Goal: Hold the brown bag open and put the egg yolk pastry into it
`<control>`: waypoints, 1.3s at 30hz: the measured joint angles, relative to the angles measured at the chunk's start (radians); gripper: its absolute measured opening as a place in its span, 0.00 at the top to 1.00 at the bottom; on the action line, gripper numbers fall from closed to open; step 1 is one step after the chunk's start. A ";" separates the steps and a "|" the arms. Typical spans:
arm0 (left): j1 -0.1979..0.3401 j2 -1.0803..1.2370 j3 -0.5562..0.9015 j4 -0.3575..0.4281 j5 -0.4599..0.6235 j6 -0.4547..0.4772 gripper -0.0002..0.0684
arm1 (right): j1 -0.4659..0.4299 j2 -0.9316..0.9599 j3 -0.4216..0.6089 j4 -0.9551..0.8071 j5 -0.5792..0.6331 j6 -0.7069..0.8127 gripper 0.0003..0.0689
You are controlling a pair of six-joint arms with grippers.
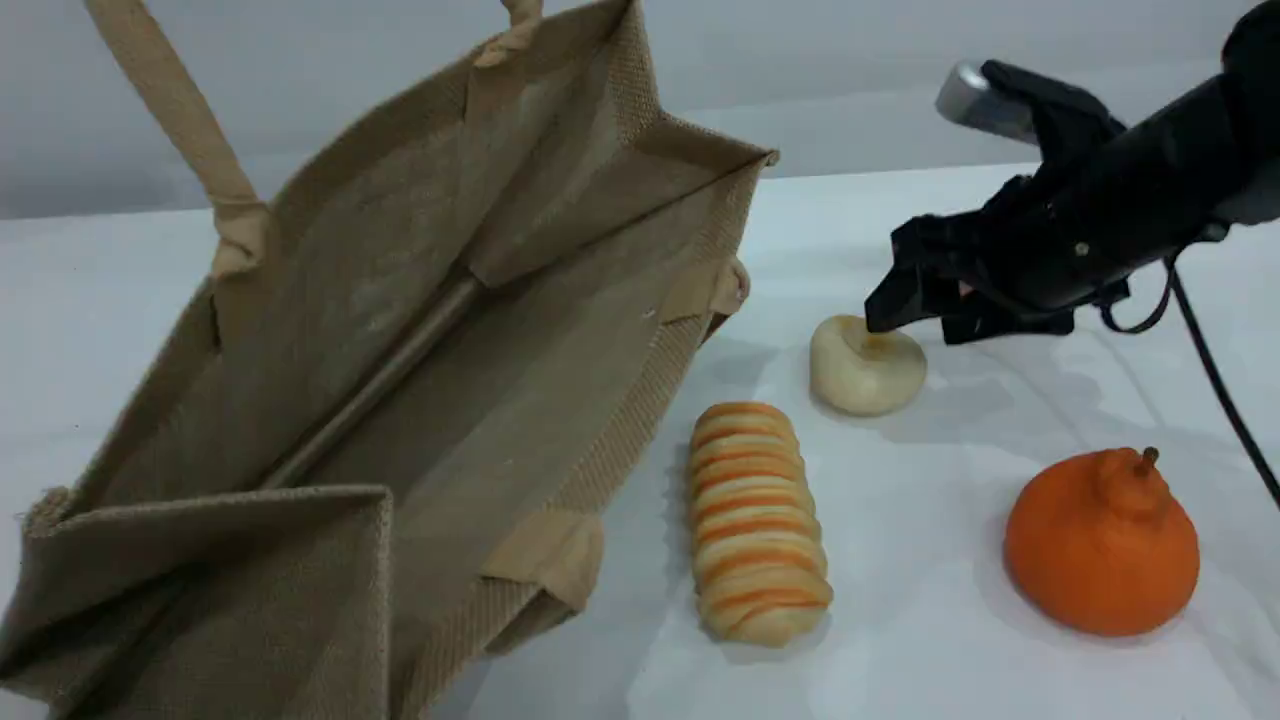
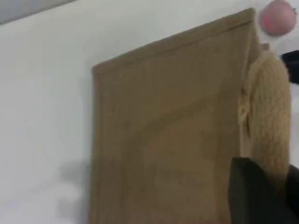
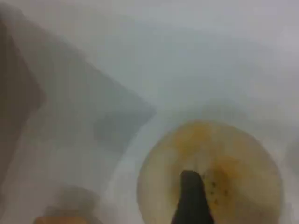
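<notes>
The brown bag [image 1: 400,380] lies tilted on the table with its mouth wide open toward the camera. One beige handle [image 1: 180,110] rises taut out of the top edge. In the left wrist view that handle [image 2: 268,116] runs down to my left gripper's dark fingertip [image 2: 252,196], which is shut on it above the bag's outer wall [image 2: 168,140]. The egg yolk pastry [image 1: 866,365] rests on the table right of the bag. My right gripper [image 1: 915,320] hovers open over it, one fingertip [image 3: 191,198] just above the pastry's yellow dimple [image 3: 210,172].
A long orange-and-cream striped loaf [image 1: 757,520] lies between the bag and the pastry, toward the front. An orange pear-shaped fruit [image 1: 1100,545] sits at the front right. A pink ball [image 2: 278,17] lies behind my right gripper. The right arm's cable [image 1: 1215,380] hangs over the table.
</notes>
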 joint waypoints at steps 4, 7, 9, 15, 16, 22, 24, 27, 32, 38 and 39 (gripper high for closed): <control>0.000 0.000 0.000 -0.001 -0.001 -0.002 0.87 | 0.000 0.033 -0.001 0.000 -0.001 -0.001 0.36; 0.000 0.000 0.000 -0.010 -0.004 0.000 0.87 | 0.000 0.048 -0.001 0.001 0.009 -0.001 0.36; 0.000 0.000 0.000 -0.019 -0.010 -0.003 0.87 | 0.000 0.051 -0.001 0.001 0.031 -0.001 0.36; 0.000 0.001 0.001 -0.018 -0.018 -0.002 0.87 | 0.000 0.052 -0.001 0.000 0.077 -0.001 0.36; 0.000 0.001 0.001 -0.018 -0.018 -0.002 0.87 | 0.000 0.052 -0.001 0.000 0.080 -0.001 0.36; 0.000 0.001 0.001 -0.018 -0.018 -0.002 0.87 | 0.000 0.052 -0.001 0.000 0.114 -0.001 0.39; 0.000 0.001 0.001 -0.018 -0.018 -0.002 0.87 | 0.000 0.052 -0.001 0.000 0.116 -0.001 0.41; 0.000 0.001 0.001 -0.017 -0.018 -0.002 0.87 | 0.000 0.052 -0.001 0.000 0.116 -0.001 0.43; 0.000 0.001 0.001 -0.017 -0.018 -0.002 0.87 | 0.000 0.071 -0.012 0.000 0.117 -0.001 0.44; 0.000 0.001 0.001 -0.017 -0.023 -0.002 0.87 | 0.000 0.098 -0.033 0.001 0.133 -0.001 0.44; 0.000 0.001 0.001 -0.017 -0.023 -0.003 0.87 | 0.000 0.098 -0.033 0.001 0.131 -0.001 0.44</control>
